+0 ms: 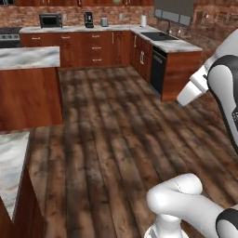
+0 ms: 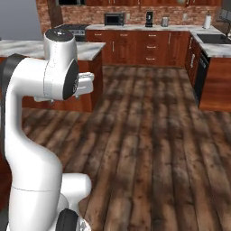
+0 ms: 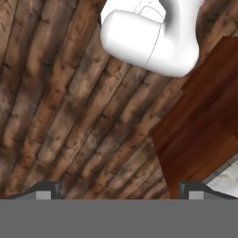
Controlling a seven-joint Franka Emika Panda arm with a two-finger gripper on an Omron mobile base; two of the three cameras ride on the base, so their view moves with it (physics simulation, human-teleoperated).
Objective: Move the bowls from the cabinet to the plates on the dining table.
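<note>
- The hand (image 3: 119, 193) points down at the wooden floor (image 3: 69, 116); its 2 dark fingertips (image 3: 44, 189) stand far apart at the bottom of the hand view with nothing between them, so it is released and carries nothing.
- Beneath the hand, at about 4 o'clock in the hand view, lies a plain red-brown wood panel (image 3: 204, 121) with a sliver of marble (image 3: 228, 179) at its edge. This is probably the side of the dining table, though that is a judgement.
- In the left base view the dining table (image 1: 11, 162) sits at 8 o'clock, close by the robot's left, its marble surface bare as far as it shows.
- No bowls can be made out from here. The dark red-brown cabinet (image 1: 51, 3) runs along the top edge at 12 o'clock, above the far counter (image 1: 83, 29) with its microwave (image 1: 50, 20), well apart from the hand.
- The coming move therefore turns on distance: the cabinet lies straight ahead across the open floor, so the base likely has to drive forward before any reach.
</note>
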